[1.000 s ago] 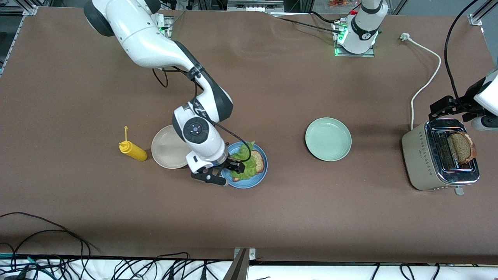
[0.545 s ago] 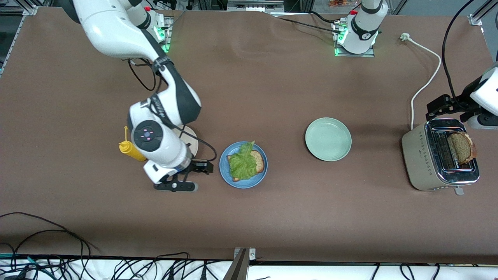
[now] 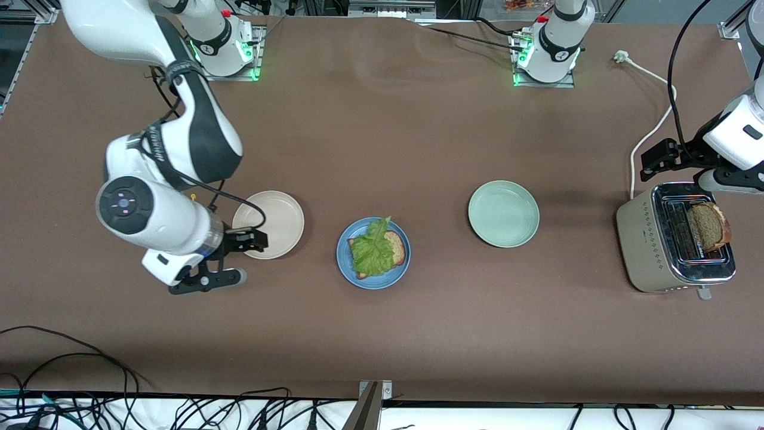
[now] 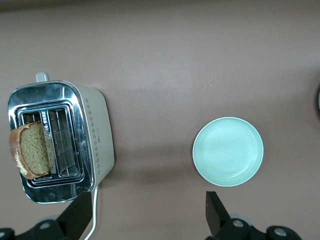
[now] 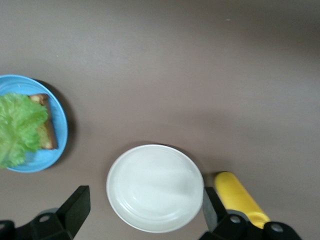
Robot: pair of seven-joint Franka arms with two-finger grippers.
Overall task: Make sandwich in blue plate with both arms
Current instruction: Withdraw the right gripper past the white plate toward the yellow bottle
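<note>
Front view shows the blue plate [image 3: 373, 280] mid-table, between the beige plate [image 3: 270, 223] and the pale green plate [image 3: 503, 213], carrying one slice of bread [image 3: 396, 248] with a crinkled lettuce leaf [image 3: 371, 252] on top; the sandwich lacks its top slice. That second slice [image 3: 708, 226] stands upright in a slot of the toaster [image 3: 673, 245] at the left arm's end of the table. It looks light, dry and stiff but crumbly, so a gentle pinch across its flat faces on the part above the slot seems the safest hold; the lettuce is limp and would shift if nudged. The left gripper [image 3: 674, 168] hangs over the toaster's edge nearest the bases, fingers spread wide and empty, touching nothing; the left wrist view shows both fingers apart with bare table and the white cord between them, the toaster off to the left. The right gripper [image 3: 230, 258] hovers just beside the beige plate, over its rim, also spread and empty, with the yellow bottle [image 5: 239, 197] beneath it.
</note>
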